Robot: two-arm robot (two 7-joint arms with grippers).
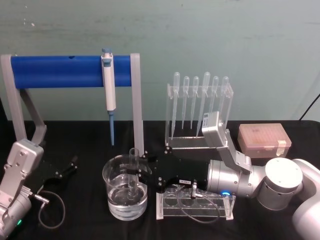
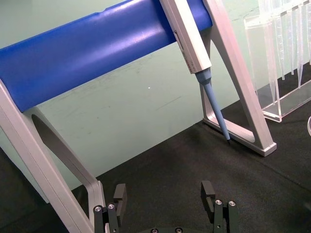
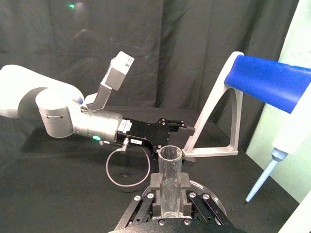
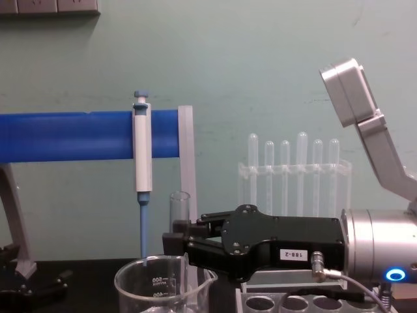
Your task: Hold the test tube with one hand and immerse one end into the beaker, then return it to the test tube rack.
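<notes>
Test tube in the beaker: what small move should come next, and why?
Probably lift it straight up, clear of the rim: the right gripper holds the test tube upright, lower end already underwater in the beaker; the left gripper rests parked at the left.

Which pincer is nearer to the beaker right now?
Right. The right pincer hangs over the beaker, holding the test tube down into it; the left pincer sits open, well off to its left.
</notes>
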